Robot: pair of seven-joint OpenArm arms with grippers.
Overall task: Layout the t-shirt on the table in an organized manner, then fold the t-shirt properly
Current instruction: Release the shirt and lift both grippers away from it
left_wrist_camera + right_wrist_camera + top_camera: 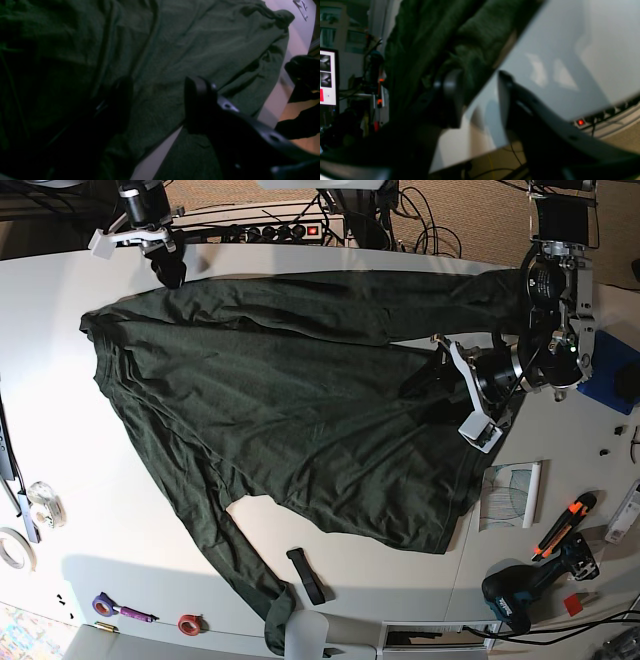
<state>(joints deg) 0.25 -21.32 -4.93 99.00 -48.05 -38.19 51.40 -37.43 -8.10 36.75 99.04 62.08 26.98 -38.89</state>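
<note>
Cloth of a dark green t-shirt (175,45) fills the left wrist view, creased, with a sliver of white worktop (155,155) showing at its hem; the left fingers (197,100) stand apart above it, gripping nothing

Right wrist view: the right fingers (451,85) are spread too, one beside bunched cloth at the shirt's edge, the other over bare worktop

From the base view the t-shirt lies spread across the middle of the worktop, one long sleeve along the edge with the power strip (270,230), the other trailing to the opposite edge. The right fingers sit at the shirt's corner near the power strip; the left fingers hover over its other side. A black strap (305,575), a drill (520,595) and tape rolls (12,552) lie off the cloth
</note>
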